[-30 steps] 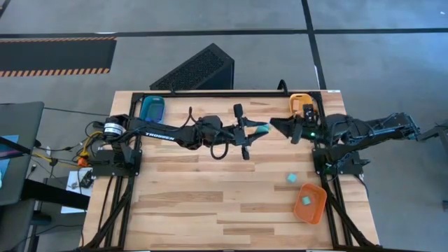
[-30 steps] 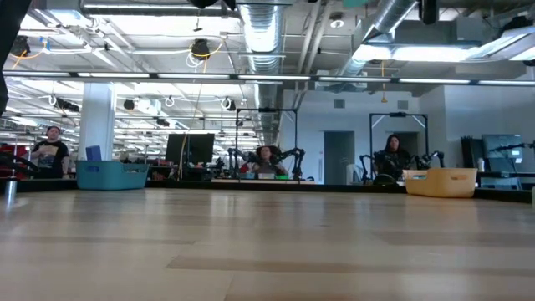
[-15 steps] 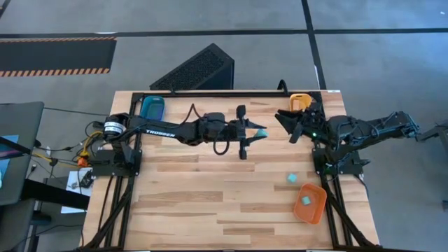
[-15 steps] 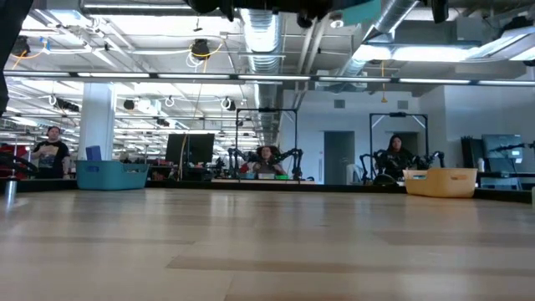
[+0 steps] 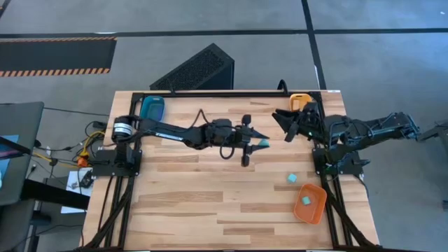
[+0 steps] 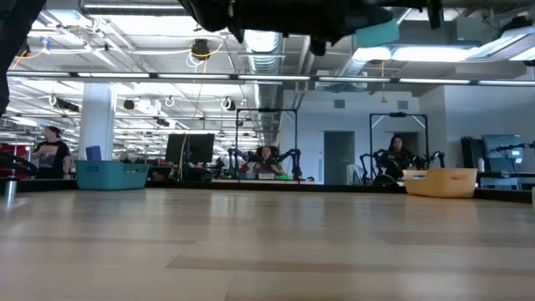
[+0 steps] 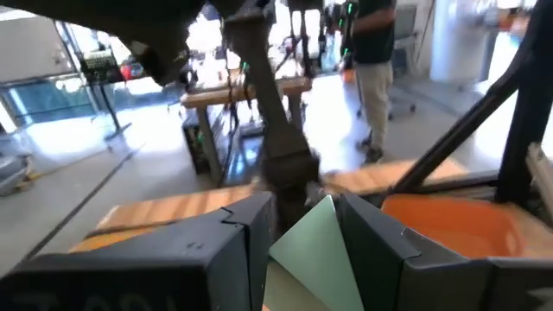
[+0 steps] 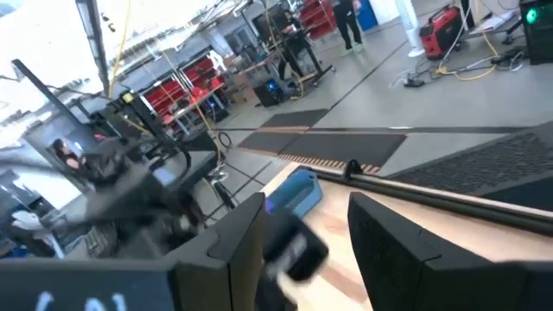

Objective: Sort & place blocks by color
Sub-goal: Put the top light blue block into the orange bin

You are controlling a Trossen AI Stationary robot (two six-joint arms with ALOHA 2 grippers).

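**Cyan block held above mid-table**

The left gripper (image 5: 260,142) pinches a cyan block (image 7: 315,250) above the middle of the wooden table (image 5: 182,196). The right gripper (image 5: 282,126), fingers parted and empty, hovers beside the yellow tray (image 5: 299,102) near the far right corner. Another cyan block (image 5: 291,179) lies near the orange tray (image 5: 315,206), which holds one more (image 5: 305,200). A blue tray (image 5: 152,107) sits at the far left. Beyond the far edge lies an open workshop with seated people.

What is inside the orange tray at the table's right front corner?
One light cyan block lies inside the orange tray. Nothing covers the tray, so no other block is hidden there. Another cyan block sits outside it.
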